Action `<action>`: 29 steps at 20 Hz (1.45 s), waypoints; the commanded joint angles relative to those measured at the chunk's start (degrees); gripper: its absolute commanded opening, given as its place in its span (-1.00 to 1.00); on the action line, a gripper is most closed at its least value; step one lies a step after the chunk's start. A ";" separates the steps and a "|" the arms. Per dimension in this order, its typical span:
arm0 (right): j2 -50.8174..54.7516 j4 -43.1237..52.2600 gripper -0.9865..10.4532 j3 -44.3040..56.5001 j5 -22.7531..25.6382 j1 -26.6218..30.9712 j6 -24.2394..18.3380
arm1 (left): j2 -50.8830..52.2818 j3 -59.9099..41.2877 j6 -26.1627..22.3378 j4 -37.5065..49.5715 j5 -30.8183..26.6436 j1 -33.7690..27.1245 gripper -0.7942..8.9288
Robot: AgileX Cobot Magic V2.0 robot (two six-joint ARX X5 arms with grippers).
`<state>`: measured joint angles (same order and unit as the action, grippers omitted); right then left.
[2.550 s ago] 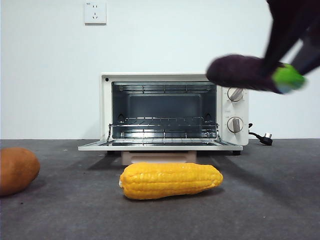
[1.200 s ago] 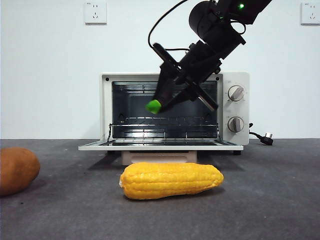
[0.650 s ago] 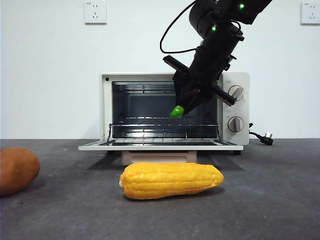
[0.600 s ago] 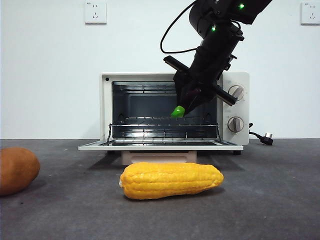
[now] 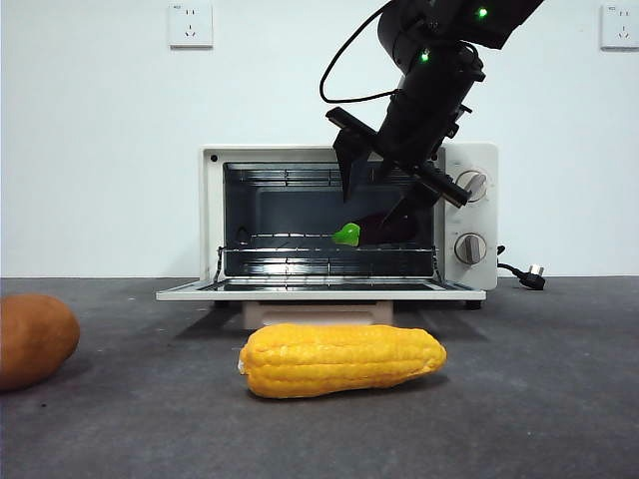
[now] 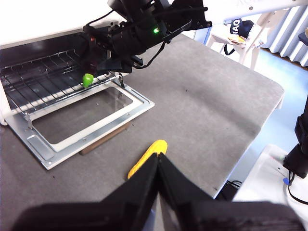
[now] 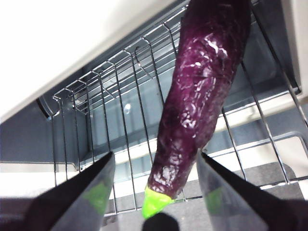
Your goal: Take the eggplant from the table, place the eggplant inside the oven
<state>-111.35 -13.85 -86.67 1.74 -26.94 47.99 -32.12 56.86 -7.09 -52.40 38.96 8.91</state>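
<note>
Eggplant (image 7: 202, 96) lies on oven (image 5: 215, 215) rack beneath right claw (image 7: 154, 192), spread wide, gripping nothing.

Right end effector (image 7: 154, 192) jaws spread wide; left end effector (image 6: 158, 166) jaws closed.

in the front view the right gripper (image 5: 391, 192) covers only a small part of the eggplant (image 5: 384, 230), so the green cap and most of the purple are seen, and the brown lump (image 5: 35, 339) is cut by the picture's side edge. in the right wrist view the far end of the eggplant is cut off by the edge. in the left wrist view the corn (image 6: 147, 157) is only slightly hidden behind the left gripper (image 6: 157, 166), and the oven (image 6: 57, 96) is cut at the edge.
</note>
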 commanded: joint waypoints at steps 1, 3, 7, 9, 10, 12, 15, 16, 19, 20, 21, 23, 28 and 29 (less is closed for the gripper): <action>-1.03 -0.09 -0.33 -0.22 0.04 0.00 -1.18 | 0.13 -0.52 -1.05 -0.26 0.00 0.22 -0.85; -0.87 -1.11 -0.32 -0.22 -0.20 -0.04 -1.33 | 0.13 -0.52 -1.07 -0.28 -0.28 0.66 -0.85; -0.13 -3.45 -0.32 -0.22 -0.87 -0.11 -1.77 | 0.13 -0.52 -2.08 -0.37 -4.48 2.86 -0.85; 0.74 -4.37 -0.32 -0.24 -0.85 -0.09 -2.80 | 0.13 -0.52 -2.12 -0.37 -4.70 3.58 -0.85; 1.44 -4.59 -0.32 -0.24 -0.85 -0.09 -3.89 | 0.13 -0.52 -2.12 -0.37 -4.70 3.80 -0.85; 3.19 -5.09 -0.32 -0.24 -0.96 -0.11 -5.27 | 0.13 -0.52 -2.14 -0.24 -4.70 3.89 -0.85; 7.15 -6.88 -0.32 -0.24 -2.01 -0.11 -9.40 | 0.13 -0.52 -2.16 -0.22 -4.70 3.89 -0.85; 8.87 -7.89 -0.32 -0.24 -2.56 -0.11 -10.80 | 0.13 -0.52 -2.14 -0.26 -4.70 3.89 -0.85; 14.56 -12.37 -0.32 -0.24 -3.91 -0.11 -16.06 | 0.13 -0.52 -2.14 -0.26 -4.68 3.89 -0.85; 16.55 -14.23 -0.32 -0.24 -3.91 -0.11 -18.18 | 0.13 -0.52 -2.14 -0.24 -4.68 3.91 -0.85; 18.73 -16.55 -0.32 -0.24 -3.91 -0.11 -20.59 | 0.11 -0.52 -2.14 -0.24 -4.68 3.91 -0.85; 23.10 -21.55 -0.32 -0.24 -3.85 -0.09 -25.70 | 0.09 -0.52 -2.14 -0.24 -4.70 3.89 -0.85; 30.14 -28.89 -0.32 -0.24 -3.72 -0.09 -31.87 | 0.02 -0.52 -2.14 -0.22 -4.70 3.89 -0.85; 31.67 -30.16 -0.32 -0.24 -3.72 -0.09 -32.54 | 0.00 -0.52 -2.14 -0.24 -4.70 3.89 -0.85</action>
<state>-80.29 -43.83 -86.67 -1.96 -26.98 18.55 -32.14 56.86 -8.56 -52.84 34.17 12.58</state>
